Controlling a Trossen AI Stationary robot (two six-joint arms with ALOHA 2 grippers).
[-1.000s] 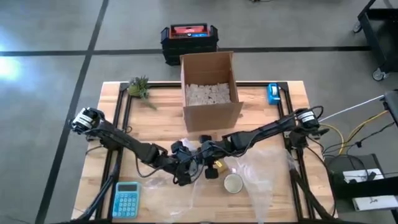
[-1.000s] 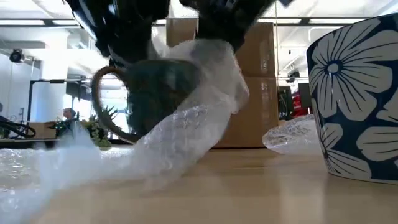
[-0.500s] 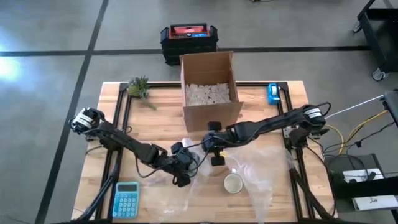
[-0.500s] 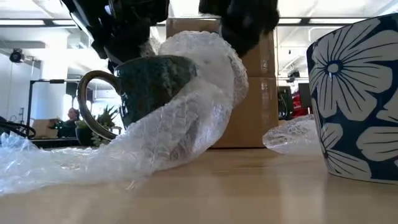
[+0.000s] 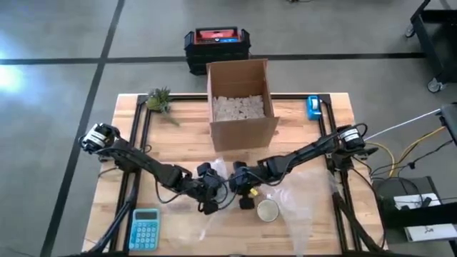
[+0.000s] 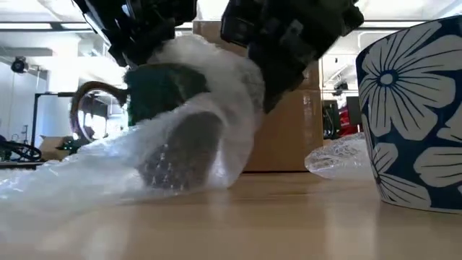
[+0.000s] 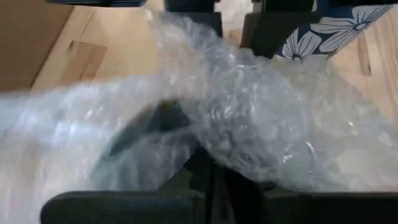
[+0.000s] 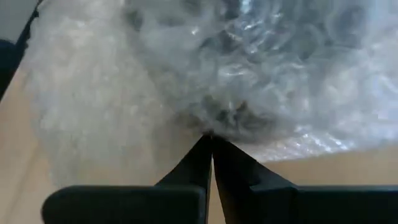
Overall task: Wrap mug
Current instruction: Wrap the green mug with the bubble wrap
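Mug: your dark green mug (image 6: 155, 94) is held tilted above the worktop (image 5: 186, 139), swathed in bubble wrap (image 6: 195, 137).
Left pincer (image 5: 212, 191): pinched on the wrap at the mug.
Right pincer (image 5: 238, 184): pressed together on the wrap's edge.
Room: the cardboard box (image 5: 240, 103) is close behind, and the flowered mug (image 6: 415, 115) just beside.

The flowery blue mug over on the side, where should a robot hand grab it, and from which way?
Probably by the rim, coming straight down from above. The flowery blue mug stands upright on the table with its open mouth facing up, so one finger could slip inside and one stay outside the wall. No handle shows in these views. Both grippers are busy at the bubble wrap.
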